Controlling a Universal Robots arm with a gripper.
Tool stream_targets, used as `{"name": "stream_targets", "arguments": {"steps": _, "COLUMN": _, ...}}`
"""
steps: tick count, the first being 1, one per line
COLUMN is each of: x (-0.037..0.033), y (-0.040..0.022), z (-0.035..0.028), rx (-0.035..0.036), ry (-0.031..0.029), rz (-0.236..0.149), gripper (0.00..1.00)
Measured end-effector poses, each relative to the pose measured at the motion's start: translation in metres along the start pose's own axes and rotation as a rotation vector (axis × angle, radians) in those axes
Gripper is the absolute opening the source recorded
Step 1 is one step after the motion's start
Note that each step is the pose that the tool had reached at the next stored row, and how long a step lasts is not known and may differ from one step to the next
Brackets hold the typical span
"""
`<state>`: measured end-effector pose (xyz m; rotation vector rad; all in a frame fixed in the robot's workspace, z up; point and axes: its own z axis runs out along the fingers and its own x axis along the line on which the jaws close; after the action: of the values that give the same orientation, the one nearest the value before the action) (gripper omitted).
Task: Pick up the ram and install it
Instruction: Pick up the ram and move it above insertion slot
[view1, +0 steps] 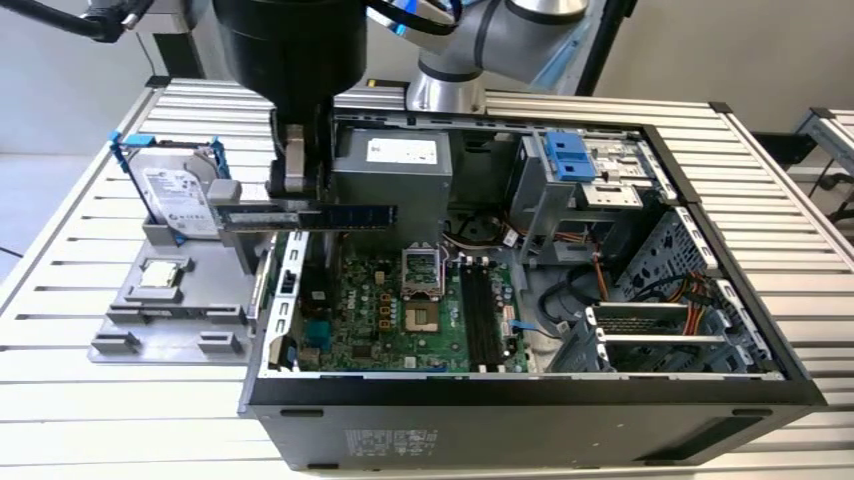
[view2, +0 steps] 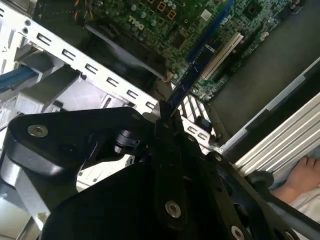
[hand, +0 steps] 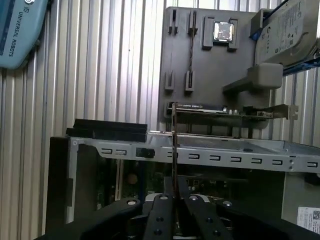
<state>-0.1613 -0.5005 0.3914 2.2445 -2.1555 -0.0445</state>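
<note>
Blue ram (view1: 360, 215) sat clamped in the end effector (view1: 296, 190) over the case (view1: 534, 420) wall, short of the slots (view1: 478, 305). We judged it needed squaring to them, held level.

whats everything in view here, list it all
ram: 1, dark blue, held level over the case's wall
hard drive: 1, silver in blue frame, upright on holder
processor chip: 1, silver, on holder
expansion card: 1, dark, standing in holder
holder: 1, grey, on table beside case
computer case: 1, black, open, on table
motherboard: 1, green, inside case
table: 1, silver slats
person's hand: 1, past table's edge
gripper: 1, black, shut on the ram
</note>
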Motion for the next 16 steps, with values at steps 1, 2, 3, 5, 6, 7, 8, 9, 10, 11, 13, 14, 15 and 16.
{"name": "stream_targets", "arguments": {"steps": 1, "x": 0.0002, "y": -0.0045, "z": -0.0002, "rx": -0.0001, "ry": 0.0001, "rz": -0.001, "gripper": 0.0}}
{"name": "stream_targets", "arguments": {"steps": 2, "x": 0.0004, "y": -0.0088, "z": -0.0004, "rx": -0.0001, "ry": 0.0001, "rz": -0.003, "gripper": 0.0}}
{"name": "stream_targets", "arguments": {"steps": 3, "x": 0.0005, "y": -0.0132, "z": -0.0005, "rx": -0.0002, "ry": 0.0002, "rz": -0.004, "gripper": 0.0}}
{"name": "stream_targets", "arguments": {"steps": 5, "x": 0.0009, "y": -0.022, "z": -0.0009, "rx": -0.0002, "ry": 0.0002, "rz": -0.007, "gripper": 0.0}}
{"name": "stream_targets", "arguments": {"steps": 6, "x": 0.0011, "y": -0.0263, "z": -0.0011, "rx": -0.0002, "ry": 0.0003, "rz": -0.008, "gripper": 0.0}}
{"name": "stream_targets", "arguments": {"steps": 7, "x": 0.0012, "y": -0.0306, "z": -0.0012, "rx": -0.0003, "ry": 0.0004, "rz": -0.009, "gripper": 0.0}}
{"name": "stream_targets", "arguments": {"steps": 8, "x": 0.0014, "y": -0.0348, "z": -0.0014, "rx": -0.0003, "ry": 0.0004, "rz": -0.011, "gripper": 0.0}}
{"name": "stream_targets", "arguments": {"steps": 9, "x": 0.0016, "y": -0.0392, "z": -0.0016, "rx": -0.0003, "ry": 0.0005, "rz": -0.012, "gripper": 0.0}}
{"name": "stream_targets", "arguments": {"steps": 10, "x": 0.0018, "y": -0.0438, "z": -0.0018, "rx": -0.0004, "ry": 0.0006, "rz": -0.013, "gripper": 0.0}}
{"name": "stream_targets", "arguments": {"steps": 11, "x": 0.0021, "y": -0.0526, "z": -0.0022, "rx": -0.0005, "ry": 0.0007, "rz": -0.015, "gripper": 0.0}}
{"name": "stream_targets", "arguments": {"steps": 13, "x": 0.0025, "y": -0.0616, "z": -0.0025, "rx": -0.0006, "ry": 0.0007, "rz": -0.018, "gripper": 0.0}}
{"name": "stream_targets", "arguments": {"steps": 14, "x": 0.0027, "y": -0.0663, "z": -0.0027, "rx": -0.0006, "ry": 0.0007, "rz": -0.019, "gripper": 0.0}}
{"name": "stream_targets", "arguments": {"steps": 15, "x": 0.0029, "y": -0.071, "z": -0.0029, "rx": -0.0006, "ry": 0.0007, "rz": -0.02, "gripper": 0.0}}
{"name": "stream_targets", "arguments": {"steps": 16, "x": 0.0031, "y": -0.0756, "z": -0.0031, "rx": -0.0007, "ry": 0.0008, "rz": -0.02, "gripper": 0.0}}
